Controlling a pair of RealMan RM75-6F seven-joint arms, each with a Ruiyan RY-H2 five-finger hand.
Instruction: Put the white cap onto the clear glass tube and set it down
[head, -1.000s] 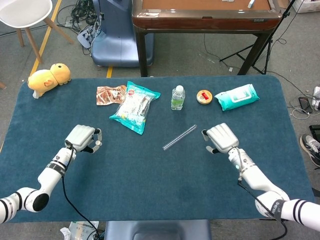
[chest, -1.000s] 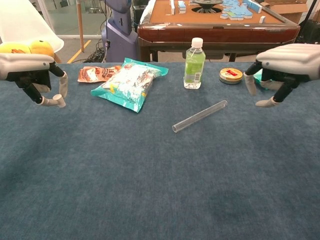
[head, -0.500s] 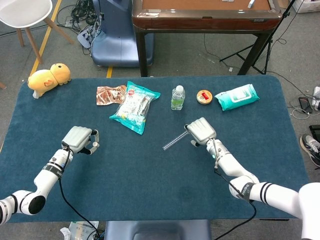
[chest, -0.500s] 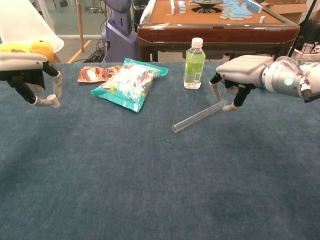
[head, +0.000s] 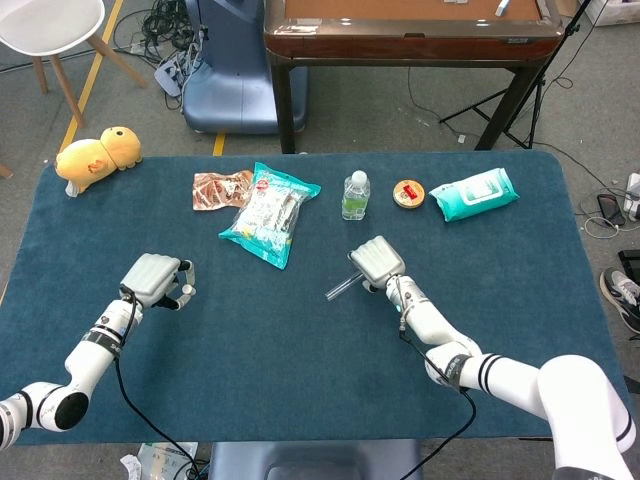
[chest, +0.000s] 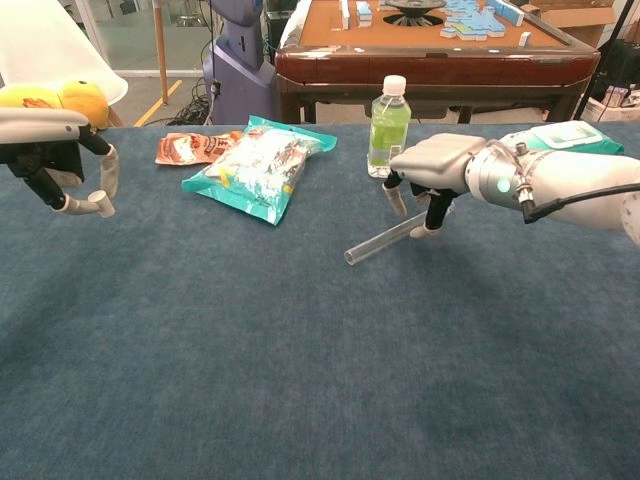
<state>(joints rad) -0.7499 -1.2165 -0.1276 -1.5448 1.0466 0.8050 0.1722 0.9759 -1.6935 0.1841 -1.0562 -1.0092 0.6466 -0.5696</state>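
Right hand (chest: 425, 172) straddles clear glass tube (chest: 375, 243), fingers apart.

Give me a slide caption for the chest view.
Right robot hand reaches over the clear glass tube; left robot hand holds the white cap.

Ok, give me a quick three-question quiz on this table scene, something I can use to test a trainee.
1. True or false: the clear glass tube is standing upright on the table.
2. Which hand holds the white cap? A) left hand B) right hand C) neither
3. Fill in: the right hand's fingers straddle the tube's far end, the end nearer the green ______.

Key
1. False; it lies flat on the blue cloth.
2. A; the cap is pinched at the left hand's fingertips, raised off the table.
3. bottle
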